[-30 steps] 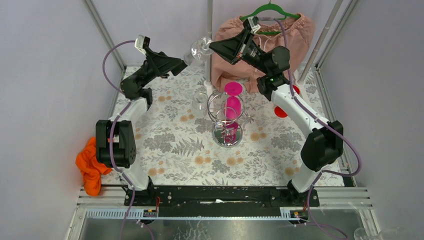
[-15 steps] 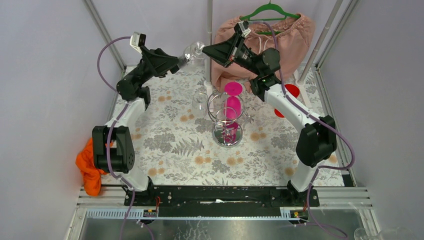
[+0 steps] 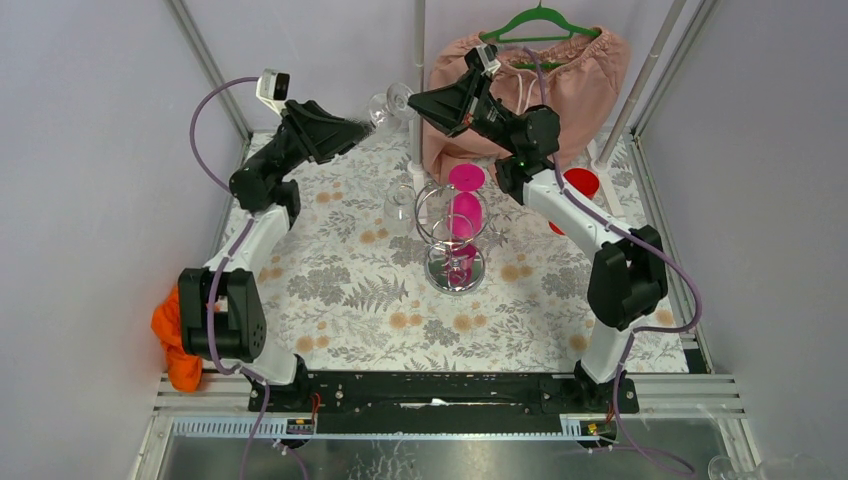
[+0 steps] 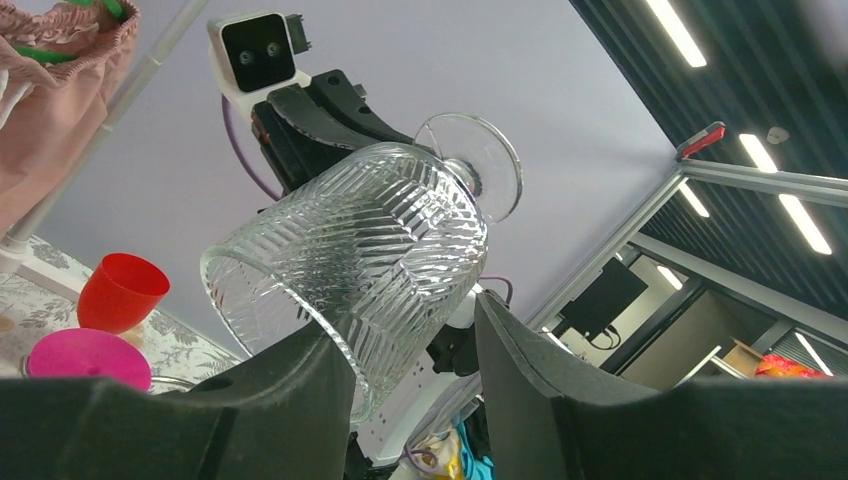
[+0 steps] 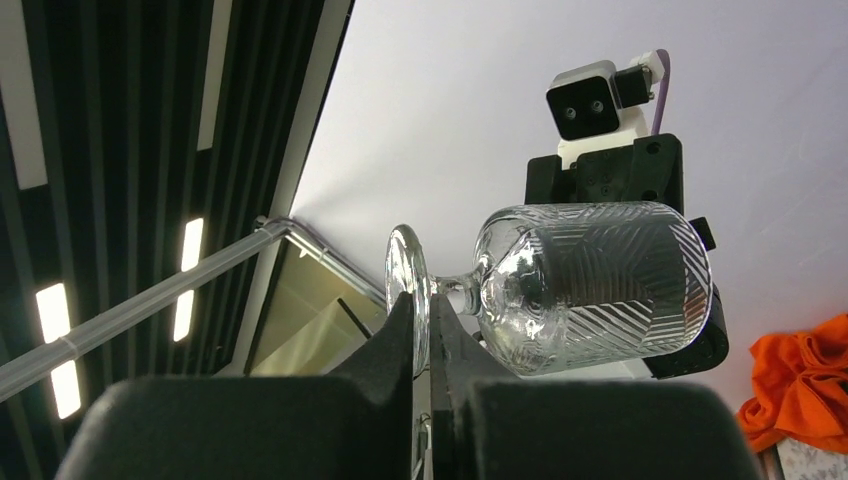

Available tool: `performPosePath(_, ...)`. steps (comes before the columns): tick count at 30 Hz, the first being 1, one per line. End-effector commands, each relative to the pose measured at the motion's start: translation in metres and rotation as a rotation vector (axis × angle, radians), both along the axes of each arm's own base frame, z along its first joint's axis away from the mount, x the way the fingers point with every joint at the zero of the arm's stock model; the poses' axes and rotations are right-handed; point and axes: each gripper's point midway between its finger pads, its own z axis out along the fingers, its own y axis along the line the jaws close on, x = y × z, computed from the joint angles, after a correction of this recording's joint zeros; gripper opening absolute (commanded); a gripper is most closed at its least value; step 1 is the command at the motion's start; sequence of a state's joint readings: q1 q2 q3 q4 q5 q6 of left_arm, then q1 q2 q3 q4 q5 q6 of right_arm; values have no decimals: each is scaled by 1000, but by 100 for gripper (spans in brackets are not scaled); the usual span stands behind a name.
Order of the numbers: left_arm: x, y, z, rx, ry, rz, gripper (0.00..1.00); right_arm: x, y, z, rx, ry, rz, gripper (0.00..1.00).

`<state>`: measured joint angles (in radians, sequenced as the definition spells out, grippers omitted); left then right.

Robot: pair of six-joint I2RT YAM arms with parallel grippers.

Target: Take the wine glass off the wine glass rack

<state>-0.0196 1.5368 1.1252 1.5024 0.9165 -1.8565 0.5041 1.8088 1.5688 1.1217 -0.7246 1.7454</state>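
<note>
A clear ribbed wine glass (image 3: 385,103) hangs on its side in the air at the back, well above the chrome wine glass rack (image 3: 452,215). My right gripper (image 3: 412,100) is shut on the thin disc of its foot (image 5: 408,290). In the right wrist view the bowl (image 5: 590,285) points toward the left arm. My left gripper (image 3: 365,120) has the bowl (image 4: 370,250) between its fingers. The left finger (image 4: 290,390) lies against the glass, and a gap shows at the right finger (image 4: 540,380).
A pink glass (image 3: 466,178) hangs on the rack, above its round base (image 3: 455,268), and a clear glass stands on the table just left of it. A red cup (image 3: 578,182) stands at the back right. A pink garment (image 3: 540,70) hangs behind on a green hanger, beside a pole (image 3: 418,50). Orange cloth (image 3: 175,330) lies at the left edge.
The left gripper has come in around the bowl and its jaws have narrowed. The right arm has carried the glass slightly left and kept hold of the foot.
</note>
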Motion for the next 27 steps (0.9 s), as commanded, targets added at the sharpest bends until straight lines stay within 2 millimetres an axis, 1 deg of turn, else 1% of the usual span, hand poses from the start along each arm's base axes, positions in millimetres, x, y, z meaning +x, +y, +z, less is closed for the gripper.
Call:
performPosePath(1, -37, -2, 28, -35, -156, 3, 52, 0, 5, -12, 10, -14, 19, 0)
performPosePath(6, -48, 0, 36, -51, -190, 10, 52, -2, 15, -32, -23, 22, 41, 0)
performPosePath(11, -60, 1, 41, -65, -226, 32, 53, -9, 27, -44, -33, 38, 89, 0)
performPosePath(12, -61, 1, 42, -69, -227, 31, 51, -11, 31, -47, -41, 46, 99, 0)
performPosePath(14, -65, 1, 45, -72, -234, 26, 41, -12, 35, -51, -44, 56, 111, 0)
performPosePath(18, -71, 1, 48, -73, -234, 24, 17, -17, 39, -52, -34, 56, 134, 0)
performPosePath(20, -73, 0, 48, -69, -227, 25, 8, -18, 41, -52, -33, 54, 140, 0)
performPosePath(23, -72, 0, 48, -60, -211, 32, 3, -20, 40, -49, -28, 46, 141, 0)
performPosePath(27, -73, -1, 49, -41, -205, 60, 3, -23, 37, -44, -19, 37, 138, 0)
